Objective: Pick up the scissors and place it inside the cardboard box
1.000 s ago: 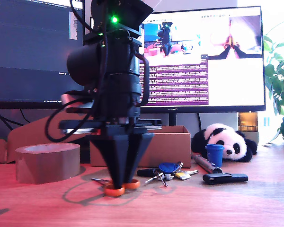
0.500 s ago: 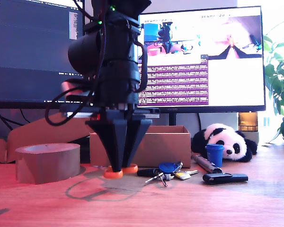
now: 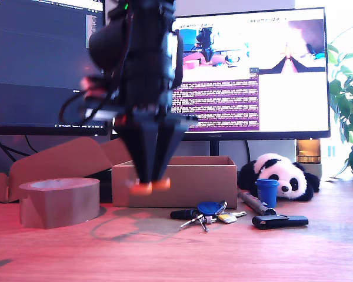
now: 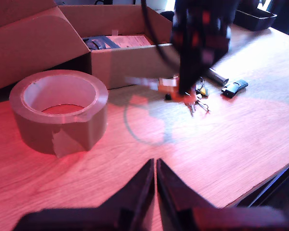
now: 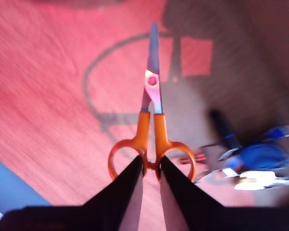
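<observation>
Reddish-lit wooden table (image 3: 282,252); two monitors (image 3: 259,70) behind at twelve o'clock, leafy plant (image 3: 347,106) at three o'clock.

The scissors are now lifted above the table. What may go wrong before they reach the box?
1. My second gripper pinches the small orange-handled scissors only where the two ring handles meet, so they may swing or slip out during the motion.
2. The thin metal blades stick out ahead and could catch the front wall of the low brown cardboard box if the lift is too low.
3. A drop might land on the bunch of keys with a blue fob.
</observation>
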Tool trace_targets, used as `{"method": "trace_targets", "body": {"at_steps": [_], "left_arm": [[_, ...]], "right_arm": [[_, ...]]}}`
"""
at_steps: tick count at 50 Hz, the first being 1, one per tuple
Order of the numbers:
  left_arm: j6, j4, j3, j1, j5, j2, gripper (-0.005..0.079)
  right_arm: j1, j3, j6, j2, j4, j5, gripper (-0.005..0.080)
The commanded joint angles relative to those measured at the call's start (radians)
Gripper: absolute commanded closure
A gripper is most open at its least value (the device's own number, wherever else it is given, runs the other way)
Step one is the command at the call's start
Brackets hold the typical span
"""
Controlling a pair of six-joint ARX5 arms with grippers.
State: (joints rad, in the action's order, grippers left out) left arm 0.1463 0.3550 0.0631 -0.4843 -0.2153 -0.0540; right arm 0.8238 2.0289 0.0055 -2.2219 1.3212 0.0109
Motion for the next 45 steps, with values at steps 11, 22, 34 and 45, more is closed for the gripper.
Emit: {"method": "trace_targets", "body": {"at_steps": [11, 22, 34, 45], "left_arm": [[-0.008, -0.004, -0.016, -0.003, 0.000, -0.005, 0.0765], [-0.008, -0.004, -0.016, -0.003, -0.001, -0.005, 0.0765], [-0.008, -0.005, -0.016, -0.003, 0.000, -0.005, 0.0765], [-0.015, -0.050, -0.016, -0.003, 0.049, -0.005, 0.0765]], "right_arm": [[-0.037, 0.109, -0.011, -0.017, 0.028, -0.016, 0.0765], [-0.090, 0.124, -0.013, -0.017, -0.019, -0.064, 0.0765], [-0.172, 0.124, -0.006, -0.017, -0.113, -0.077, 0.0765], [-0.233, 0.124, -0.005, -0.017, -0.186, -0.094, 0.0765]]}}
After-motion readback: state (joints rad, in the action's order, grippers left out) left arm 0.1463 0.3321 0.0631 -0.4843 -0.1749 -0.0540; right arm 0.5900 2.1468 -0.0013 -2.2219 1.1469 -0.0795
